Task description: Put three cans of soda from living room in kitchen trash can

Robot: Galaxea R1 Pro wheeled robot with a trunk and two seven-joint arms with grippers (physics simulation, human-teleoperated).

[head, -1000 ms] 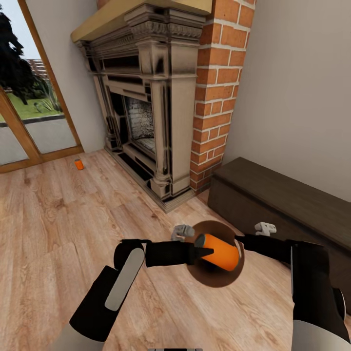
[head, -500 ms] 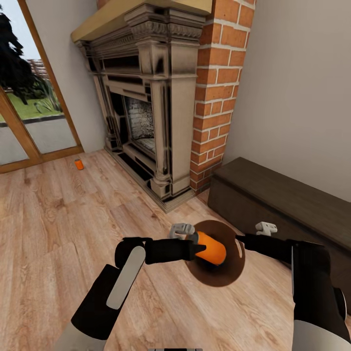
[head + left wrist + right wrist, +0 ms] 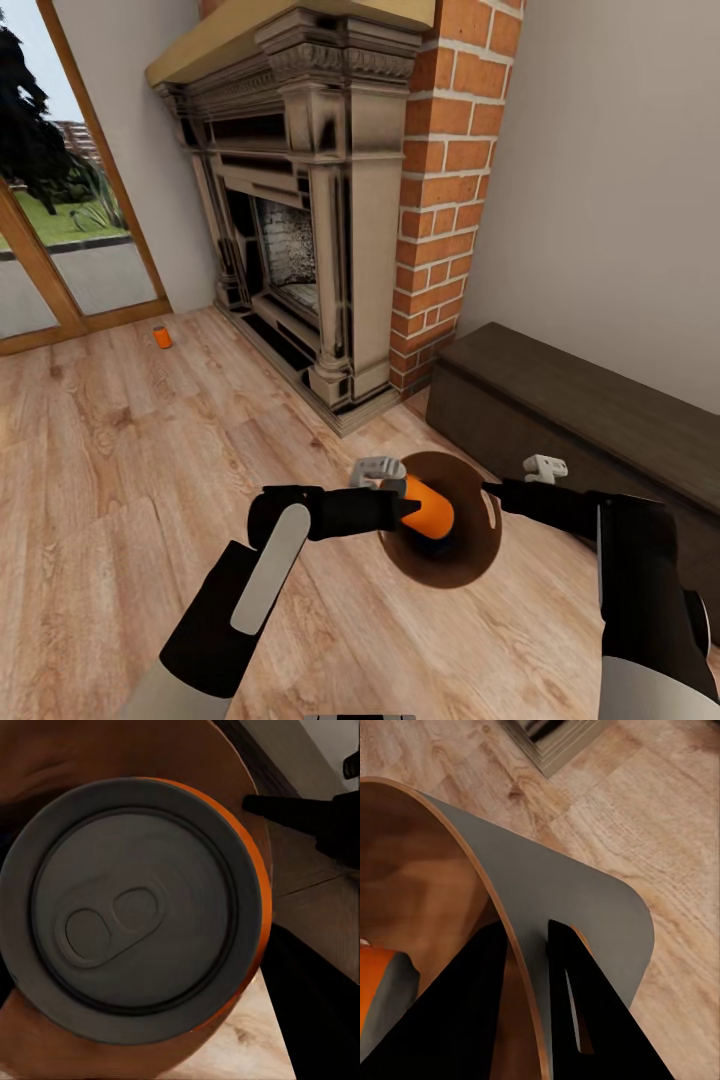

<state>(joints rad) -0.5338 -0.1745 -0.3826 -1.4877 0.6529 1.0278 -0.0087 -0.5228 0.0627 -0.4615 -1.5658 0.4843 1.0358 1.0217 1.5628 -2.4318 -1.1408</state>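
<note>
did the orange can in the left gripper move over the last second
Yes. The held orange can has sunk deeper into the trash can, showing less of its body, and shifted left, away from the dark bench.

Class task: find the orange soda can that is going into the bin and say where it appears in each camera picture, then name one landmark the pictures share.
Head view: the orange soda can sits low, right of centre, inside the bin mouth.
Left wrist view: its grey top fills most of the picture.
Right wrist view: an orange sliver at the left edge.
Shared landmark: the bin's brown rim.
</note>
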